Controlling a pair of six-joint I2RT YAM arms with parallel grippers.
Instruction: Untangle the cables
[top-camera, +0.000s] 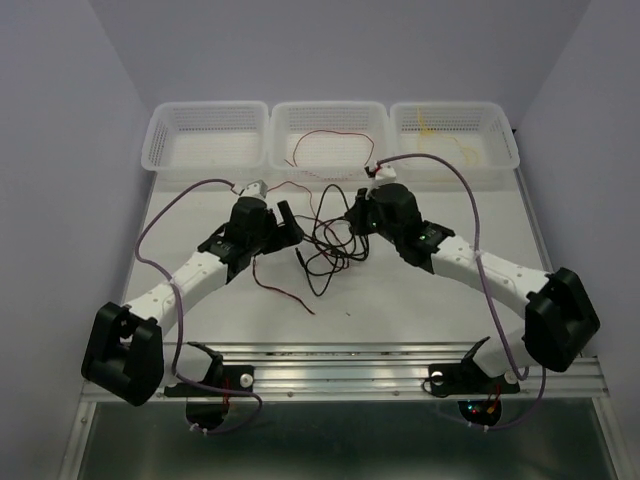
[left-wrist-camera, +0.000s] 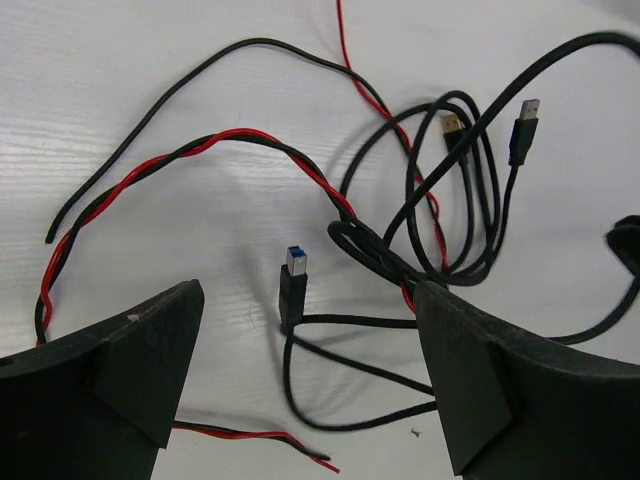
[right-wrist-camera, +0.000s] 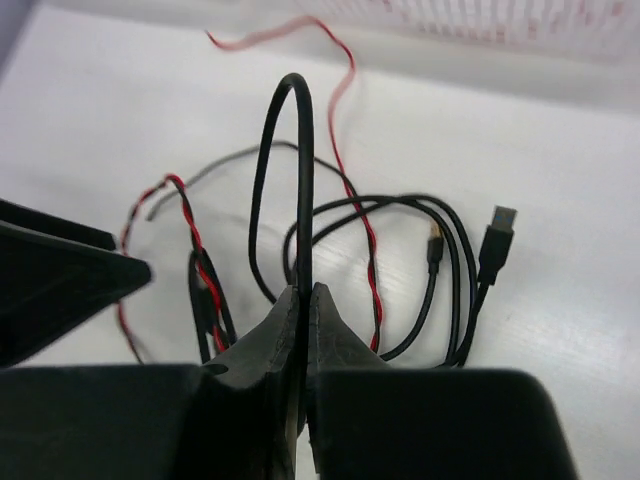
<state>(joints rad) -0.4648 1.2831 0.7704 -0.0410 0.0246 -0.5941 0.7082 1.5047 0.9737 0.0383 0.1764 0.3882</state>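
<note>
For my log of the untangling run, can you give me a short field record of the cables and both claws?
left claw: open, above the blue-tipped plug
right claw: shut on a raised loop of the black cable
red wire: on the table, crossing the black cable's coils
yellow wire: in the right basket

No readable text, label, brand, number or sign appears in any view.

The left gripper (left-wrist-camera: 308, 300) has matt black plastic fingers (left-wrist-camera: 120, 390); between them the black USB cable (left-wrist-camera: 350, 321) looks smooth and rubbery, its plug (left-wrist-camera: 293, 285) tipped in shiny metal, over grainy white tabletop (left-wrist-camera: 130, 90).
</note>
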